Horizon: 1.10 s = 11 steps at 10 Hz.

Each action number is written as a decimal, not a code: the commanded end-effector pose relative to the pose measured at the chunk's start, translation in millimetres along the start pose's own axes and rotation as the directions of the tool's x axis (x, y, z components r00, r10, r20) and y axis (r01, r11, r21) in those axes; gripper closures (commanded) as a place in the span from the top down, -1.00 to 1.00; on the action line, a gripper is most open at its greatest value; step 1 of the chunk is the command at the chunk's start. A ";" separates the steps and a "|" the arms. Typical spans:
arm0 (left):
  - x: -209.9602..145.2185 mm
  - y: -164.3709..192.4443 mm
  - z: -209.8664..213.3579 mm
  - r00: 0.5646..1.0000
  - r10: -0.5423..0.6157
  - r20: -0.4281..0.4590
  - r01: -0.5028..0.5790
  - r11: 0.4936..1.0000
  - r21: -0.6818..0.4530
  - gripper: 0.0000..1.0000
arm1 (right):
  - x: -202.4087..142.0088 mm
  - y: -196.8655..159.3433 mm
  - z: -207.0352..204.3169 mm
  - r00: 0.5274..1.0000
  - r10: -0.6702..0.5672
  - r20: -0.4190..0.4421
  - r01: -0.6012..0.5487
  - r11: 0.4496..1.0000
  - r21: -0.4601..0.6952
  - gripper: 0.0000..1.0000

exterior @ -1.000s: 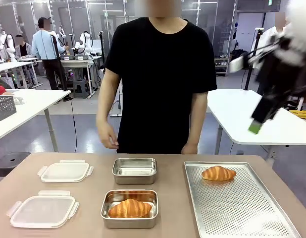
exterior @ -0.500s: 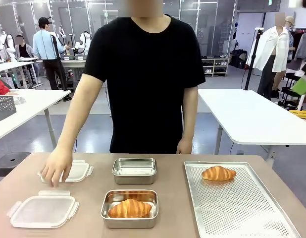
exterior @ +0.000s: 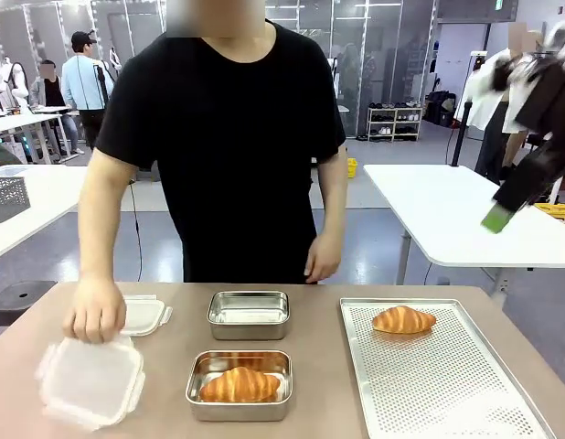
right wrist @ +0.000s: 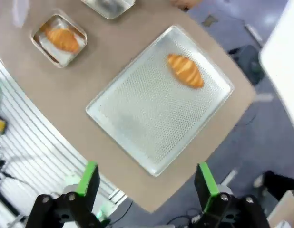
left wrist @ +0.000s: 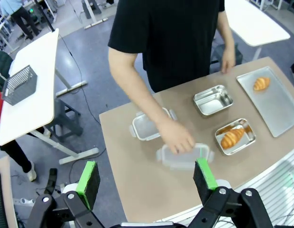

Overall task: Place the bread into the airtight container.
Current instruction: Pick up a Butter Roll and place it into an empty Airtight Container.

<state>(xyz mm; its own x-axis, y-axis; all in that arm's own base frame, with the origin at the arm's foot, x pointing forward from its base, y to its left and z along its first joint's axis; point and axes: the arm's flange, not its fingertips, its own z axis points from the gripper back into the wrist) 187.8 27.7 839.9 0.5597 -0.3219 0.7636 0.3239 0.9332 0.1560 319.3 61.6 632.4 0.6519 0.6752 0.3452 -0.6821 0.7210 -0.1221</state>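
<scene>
One croissant (exterior: 239,384) lies in the near steel container (exterior: 193,401); another croissant (exterior: 403,319) rests on the perforated tray (exterior: 447,393). Behind them stands an empty steel container (exterior: 249,314). A person's hand (exterior: 93,313) grips the near clear lid (exterior: 90,384), which is tilted and blurred. My right gripper (exterior: 497,218) hangs high at the right, open and holding nothing, over the tray (right wrist: 137,118) and its croissant (right wrist: 185,70). My left gripper (left wrist: 146,179) is open far above the table, above the hand (left wrist: 178,140) and the lid (left wrist: 185,156).
A second clear lid (exterior: 143,315) lies at the far left beside the hand. The person stands at the table's far edge, the other hand (exterior: 319,256) hanging free. White tables stand behind on both sides.
The person's hand has gone from the far lid to the near lid and shifted it off its place. My right gripper has swung back in from the right edge.
</scene>
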 end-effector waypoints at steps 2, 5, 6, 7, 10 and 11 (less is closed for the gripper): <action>0.8 0.3 0.2 1.000 -0.001 0.000 0.001 1.000 0.001 1.00 | 34.1 -33.0 -77.4 0.979 0.175 0.101 -0.182 0.981 0.064 1.00; 0.8 0.3 0.2 1.000 -0.001 0.000 0.001 1.000 0.001 1.00 | 56.1 -37.7 -114.3 0.922 0.263 0.284 -0.317 0.934 0.167 1.00; 0.8 0.3 0.2 1.000 -0.001 0.000 0.001 1.000 0.001 1.00 | 63.6 -30.7 -126.7 0.891 0.292 0.347 -0.379 0.900 0.217 1.00; 0.8 0.3 0.2 1.000 -0.001 0.000 0.001 1.000 0.001 1.00 | 79.5 -20.1 -150.9 0.882 0.301 0.362 -0.400 0.884 0.240 1.00; 0.8 0.3 0.2 1.000 -0.001 0.000 0.001 1.000 0.001 1.00 | 25.5 -39.9 -92.1 0.885 0.166 0.435 -0.244 0.961 0.130 1.00; 0.8 0.3 0.2 1.000 -0.001 0.000 0.001 1.000 0.001 1.00 | -44.8 -59.6 -39.0 0.856 0.015 0.517 -0.078 0.992 0.101 1.00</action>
<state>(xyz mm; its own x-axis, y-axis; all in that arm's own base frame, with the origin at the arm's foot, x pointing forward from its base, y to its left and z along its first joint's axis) 187.9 27.6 839.9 0.5598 -0.3220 0.7635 0.3241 0.9331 0.1559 405.2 66.5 557.5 0.3486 0.6463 0.6788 -0.8537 0.5179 -0.0547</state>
